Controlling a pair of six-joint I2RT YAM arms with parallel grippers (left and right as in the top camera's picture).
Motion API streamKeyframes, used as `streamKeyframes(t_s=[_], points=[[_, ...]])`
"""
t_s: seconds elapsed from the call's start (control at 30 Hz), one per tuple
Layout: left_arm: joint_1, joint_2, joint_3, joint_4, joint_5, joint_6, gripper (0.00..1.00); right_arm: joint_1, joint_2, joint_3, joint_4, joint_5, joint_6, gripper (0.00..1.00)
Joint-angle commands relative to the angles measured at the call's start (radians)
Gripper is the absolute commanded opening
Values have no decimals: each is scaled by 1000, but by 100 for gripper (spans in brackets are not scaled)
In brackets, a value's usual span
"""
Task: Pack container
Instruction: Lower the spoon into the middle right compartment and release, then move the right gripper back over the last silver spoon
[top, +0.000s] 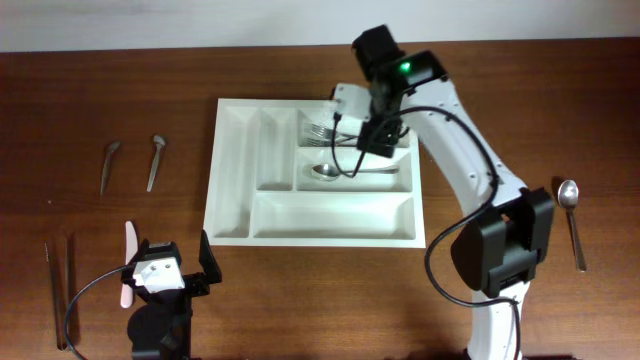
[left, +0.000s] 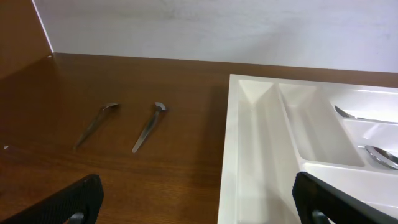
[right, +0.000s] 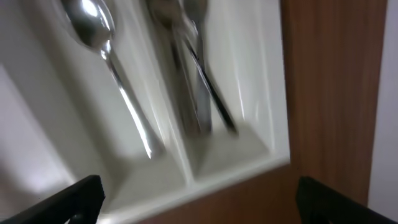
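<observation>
Our right gripper (top: 378, 143), fingers spread, hangs over the far right compartment of the container (top: 330, 215) in the middle. Our left gripper (top: 172, 250), also spread, sits off its near left corner.

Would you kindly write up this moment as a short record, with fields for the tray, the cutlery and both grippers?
container: white tray with five compartments, mid-table
inside the tray: forks in the upper right slot; tray spoon in the slot below them
left of the tray: two small utensils lying on the wood
right of the tray: loose spoon
left gripper: open, empty, near the tray's left edge
right gripper: open, empty, above the forks
</observation>
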Motion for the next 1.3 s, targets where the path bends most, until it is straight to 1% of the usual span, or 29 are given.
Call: streamKeyframes(t_s=[0.0, 0.13, 0.3, 0.43, 0.7, 0.9, 0.97, 1.07, 1.17, 1.27], points=[[-3, -7, -5, 2, 7, 12, 99, -76, -54, 63, -56, 53, 153, 99], [-3, -7, -5, 2, 7, 12, 99, -182, -100, 85, -138, 55, 323, 98], [-3, -7, -5, 2, 7, 12, 99, -332, -150, 86, -197, 47, 421, 99], [-3, -7, -5, 2, 7, 12, 99, -459, -181, 85, -321, -51, 423, 99], [-3, -7, -5, 2, 7, 12, 99, -731, -191, 80, -453, -218, 427, 99], [-3, -7, -5, 2, 7, 12, 99, -895, -194, 37, -452, -208, 428, 99], [-3, -7, -5, 2, 7, 12, 99, -965, -194, 4, -423, -210, 468, 99], [-3, -7, -5, 2, 7, 12, 99, -1043, -194, -69, -339, -232, 467, 99], [-3, -7, -5, 2, 7, 12, 99, -1089, -193, -154, -251, -297, 375, 99], [-3, -7, -5, 2, 7, 12, 99, -1103, -193, -237, -162, -298, 338, 99]])
